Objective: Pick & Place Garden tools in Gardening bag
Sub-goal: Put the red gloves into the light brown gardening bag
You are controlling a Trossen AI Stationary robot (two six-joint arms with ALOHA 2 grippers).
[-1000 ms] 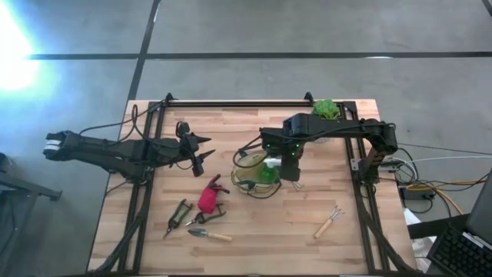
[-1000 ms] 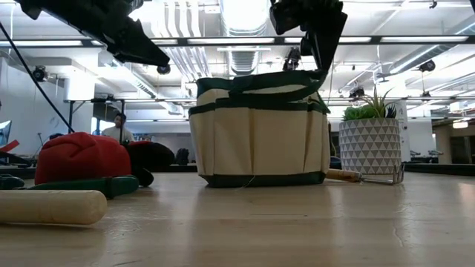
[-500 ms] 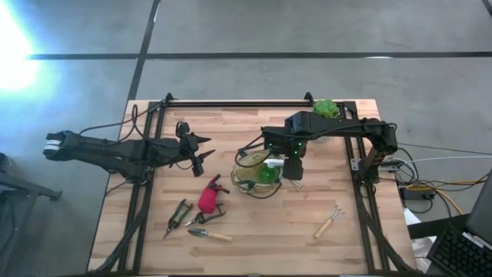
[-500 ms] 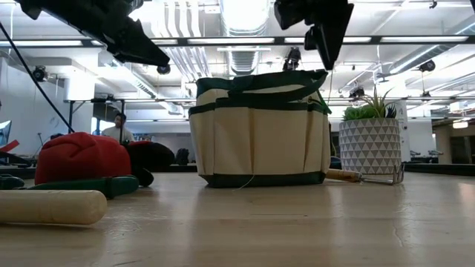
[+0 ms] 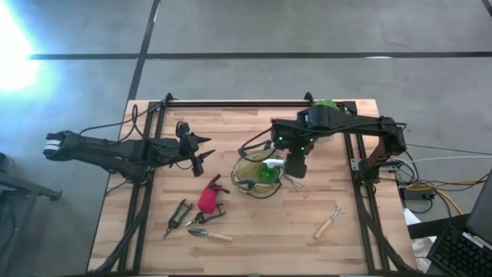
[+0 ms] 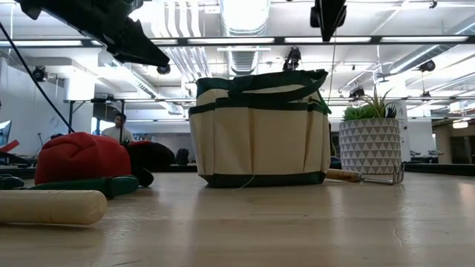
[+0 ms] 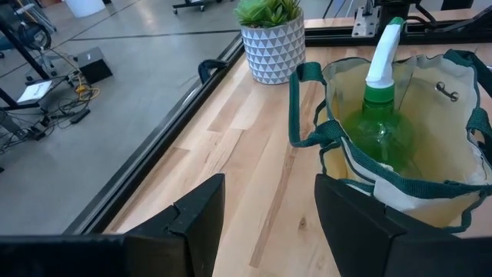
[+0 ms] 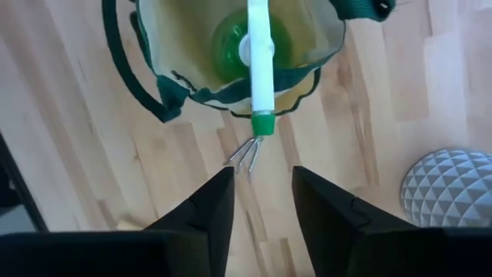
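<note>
My right gripper (image 8: 261,201) above the bag (image 5: 257,171) at frame centre, jaws parted, empty (sprayer (image 8: 259,58) inside), left gripper (image 7: 269,204) mid-left, jaws wide, empty.

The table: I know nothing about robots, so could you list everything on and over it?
Table: one, pale wood, under everything.
Gardening bag: one, beige with green trim, mid-table.
Spray bottle: one, green, inside the bag.
Fork: one, wooden-handled, beside the bag.
Second fork: one, wooden-handled, near edge, right.
Red-and-black piece: one, left of the bag.
Pruners: two, dark, near edge, left.
Trowel: one, wooden-handled, beside the pruners.
Potted plant: one, green in white pot, far edge.
Left tool: open, empty, left of the bag.
Right tool: open, empty, above the bag's right side.
</note>
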